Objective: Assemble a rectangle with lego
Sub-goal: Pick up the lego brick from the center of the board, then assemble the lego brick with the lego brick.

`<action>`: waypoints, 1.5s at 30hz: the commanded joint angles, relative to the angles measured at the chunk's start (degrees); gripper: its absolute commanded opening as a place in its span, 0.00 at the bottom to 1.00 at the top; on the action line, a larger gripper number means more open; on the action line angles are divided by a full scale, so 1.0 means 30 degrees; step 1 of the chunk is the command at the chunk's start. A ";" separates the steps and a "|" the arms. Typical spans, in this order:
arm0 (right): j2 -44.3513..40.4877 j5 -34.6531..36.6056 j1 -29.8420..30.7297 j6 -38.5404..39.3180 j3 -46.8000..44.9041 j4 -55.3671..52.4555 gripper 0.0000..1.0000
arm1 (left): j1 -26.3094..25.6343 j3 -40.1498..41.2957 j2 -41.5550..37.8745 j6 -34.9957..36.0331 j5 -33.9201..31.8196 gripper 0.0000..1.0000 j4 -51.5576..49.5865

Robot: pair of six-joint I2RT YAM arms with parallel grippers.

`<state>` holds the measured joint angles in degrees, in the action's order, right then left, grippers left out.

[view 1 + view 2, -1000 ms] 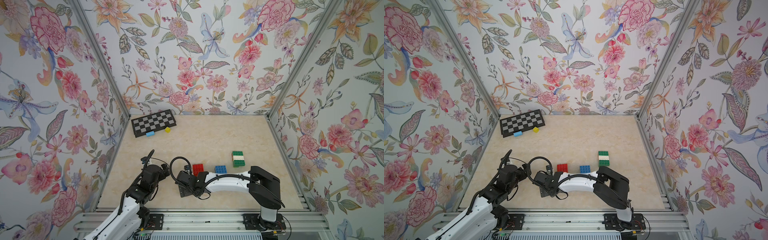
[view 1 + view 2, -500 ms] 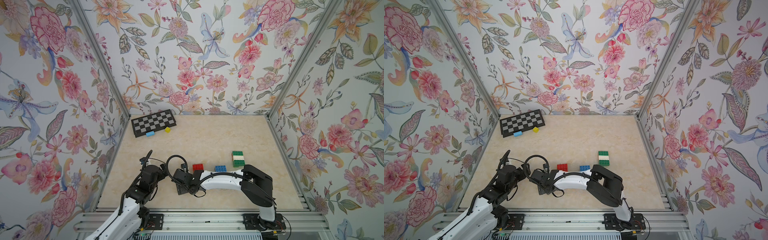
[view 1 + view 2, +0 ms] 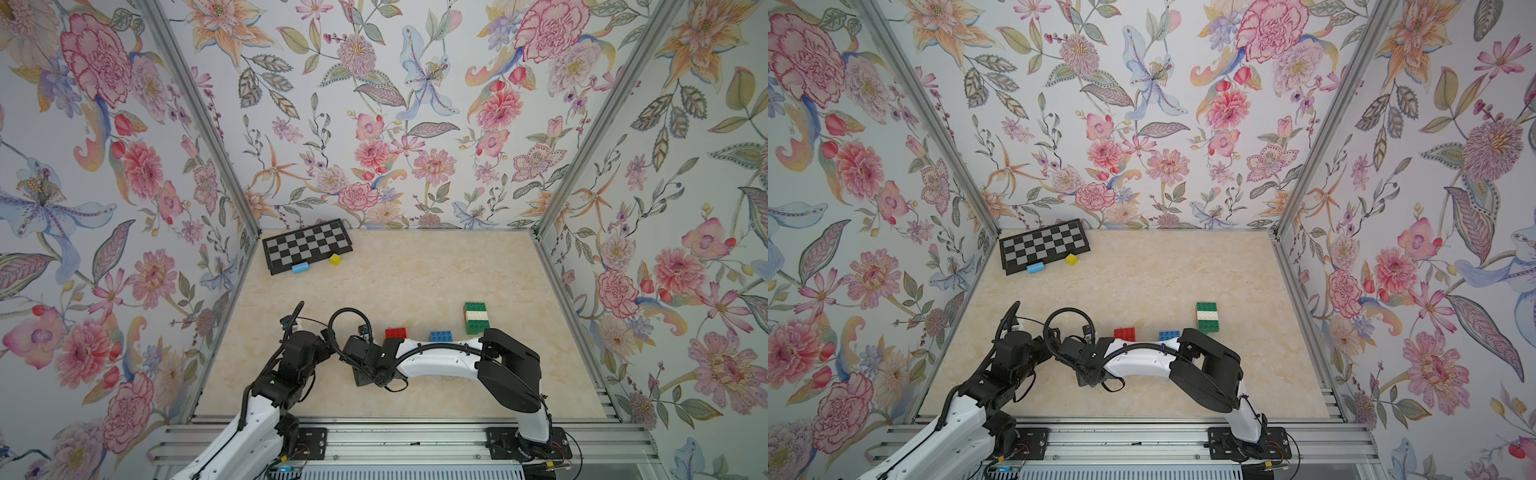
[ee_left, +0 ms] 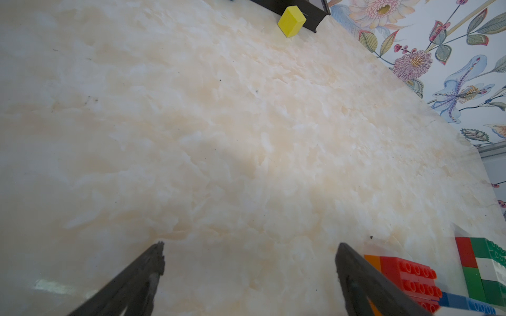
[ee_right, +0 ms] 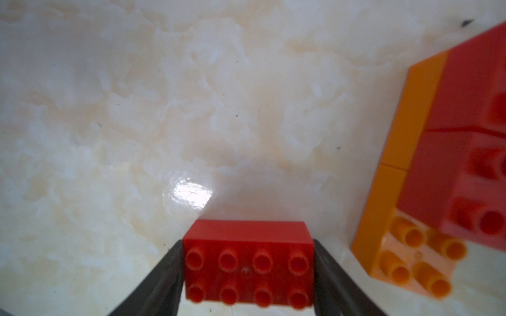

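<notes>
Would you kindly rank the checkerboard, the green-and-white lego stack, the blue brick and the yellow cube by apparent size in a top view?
1. checkerboard
2. green-and-white lego stack
3. blue brick
4. yellow cube, though it lies farther away

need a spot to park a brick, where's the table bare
Bare: the wide middle of the table, between the checkerboard with its yellow cube and the green-white stack. Crowded: the near strip, red-orange stack, blue brick and the right gripper closed on a red brick.

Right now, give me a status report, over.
Left fingers open, empty. Right fingers shut on red brick. Orange-red stack close beside, apart.
</notes>
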<state>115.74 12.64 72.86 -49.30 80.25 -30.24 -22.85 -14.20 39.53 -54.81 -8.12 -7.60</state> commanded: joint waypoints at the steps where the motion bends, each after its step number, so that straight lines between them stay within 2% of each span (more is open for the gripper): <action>1: 0.0442 0.0596 -0.0073 0.0025 0.0519 -0.0796 0.63 | 0.0291 0.0308 0.0036 0.0192 0.0052 0.99 0.0359; 9: -0.0429 0.1085 0.0211 0.0095 0.0619 -0.1352 0.50 | 0.0439 0.0246 0.0035 0.0280 0.0130 0.99 0.0384; 18: -0.4166 0.2378 0.0408 -0.1829 -0.2104 -0.1377 0.48 | 0.0448 -0.0445 0.0182 0.1122 0.0675 0.99 0.0478; 26: -0.6639 0.3793 -0.0436 -0.2996 -0.4793 -0.1376 0.48 | 0.0458 -0.0659 0.0803 0.1737 0.1761 0.99 0.1608; 45: -0.4840 0.3597 -0.1646 -0.2092 -0.4000 -0.1189 0.47 | 0.0448 -0.0600 0.1970 0.1833 0.2370 0.99 0.2522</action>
<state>99.92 23.14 68.38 -55.75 66.54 -33.23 -22.11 -14.90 45.12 -50.30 -1.63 -1.15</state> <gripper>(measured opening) 0.665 0.989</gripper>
